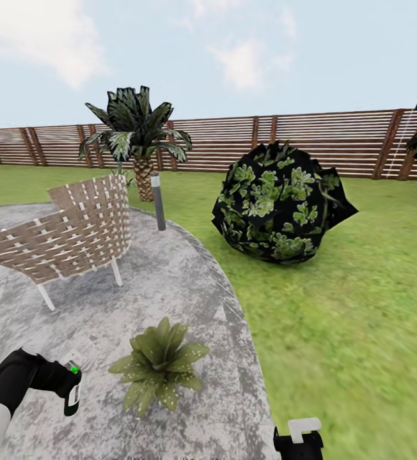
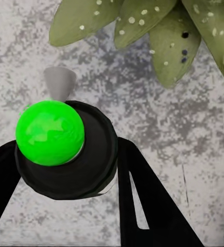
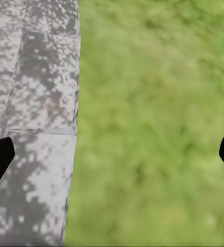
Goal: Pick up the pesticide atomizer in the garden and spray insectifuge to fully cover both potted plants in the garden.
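My left gripper (image 1: pixel 68 383) is shut on the pesticide atomizer (image 1: pixel 73 391) low over the stone patio (image 1: pixel 189 281), just left of a potted plant (image 1: pixel 160 365) with pale-speckled pointed leaves. In the left wrist view the atomizer's black head (image 2: pixel 91 159) carries a bright green ball and a grey spout (image 2: pixel 59 81), with black fingers (image 2: pixel 148 206) on both sides. The potted plant's leaves (image 2: pixel 158 31) lie just beyond the spout. My right gripper (image 1: pixel 298 441) is at the bottom edge and stands open (image 3: pixel 112 159) over the border between patio and lawn.
A woven chair (image 1: pixel 68 236) stands on the patio behind the plant. A grey post light (image 1: pixel 158 201), a palm (image 1: pixel 138 137) and a big dark bush (image 1: pixel 279 204) rise further back. A wooden slat fence (image 1: pixel 336 137) closes off the lawn (image 1: pixel 362 319).
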Robot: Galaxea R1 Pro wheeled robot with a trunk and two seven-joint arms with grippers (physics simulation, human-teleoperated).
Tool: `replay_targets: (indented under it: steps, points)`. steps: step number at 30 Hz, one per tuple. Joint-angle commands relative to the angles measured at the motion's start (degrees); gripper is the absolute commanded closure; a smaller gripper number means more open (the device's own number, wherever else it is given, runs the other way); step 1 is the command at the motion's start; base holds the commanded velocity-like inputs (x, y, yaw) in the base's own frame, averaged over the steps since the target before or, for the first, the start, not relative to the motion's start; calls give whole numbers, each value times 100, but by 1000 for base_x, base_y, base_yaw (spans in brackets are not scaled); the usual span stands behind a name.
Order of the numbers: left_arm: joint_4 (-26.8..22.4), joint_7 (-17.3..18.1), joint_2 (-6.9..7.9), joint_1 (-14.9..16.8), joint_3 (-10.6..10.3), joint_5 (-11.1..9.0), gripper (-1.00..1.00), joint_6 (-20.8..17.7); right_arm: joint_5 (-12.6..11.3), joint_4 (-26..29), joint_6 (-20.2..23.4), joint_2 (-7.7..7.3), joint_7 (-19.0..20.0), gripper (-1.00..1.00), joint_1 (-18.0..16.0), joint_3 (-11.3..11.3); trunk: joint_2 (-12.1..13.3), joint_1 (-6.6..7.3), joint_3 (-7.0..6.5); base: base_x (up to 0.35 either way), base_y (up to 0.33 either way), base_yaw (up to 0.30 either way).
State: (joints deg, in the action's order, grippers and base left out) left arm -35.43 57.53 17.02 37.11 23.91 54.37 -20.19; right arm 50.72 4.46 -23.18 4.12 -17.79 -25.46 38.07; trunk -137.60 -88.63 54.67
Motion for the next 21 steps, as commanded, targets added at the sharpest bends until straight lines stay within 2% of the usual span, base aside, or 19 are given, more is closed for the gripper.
replay_targets:
  steps: [1,10,13,16,18,21]
  points:
    - [-8,39,-6,7,26,21,100,-55,60,-1,-11,1,-23,-100,-2,45,-3,3,0,-121,-263,225]
    - [-8,37,3,7,26,21,100,-55,60,-2,-11,1,-23,-100,-2,45,-3,3,-36,-17,-256,248]
    - [-8,34,-5,7,18,21,100,-55,60,1,-11,1,-23,-100,-2,44,-3,3,-36,0,-57,234]
    - [-8,41,-12,7,20,19,100,-58,60,2,-11,1,-23,-100,-2,43,-3,3,-26,0,-3,29]
    - [-18,113,-28,15,39,-32,100,-102,63,-6,-11,12,-23,-100,-2,43,-3,3,-20,0,0,2]
    - [-30,664,-80,84,-75,-4,100,-541,58,-4,-11,12,-23,-100,-2,43,-3,3,-13,0,0,87]
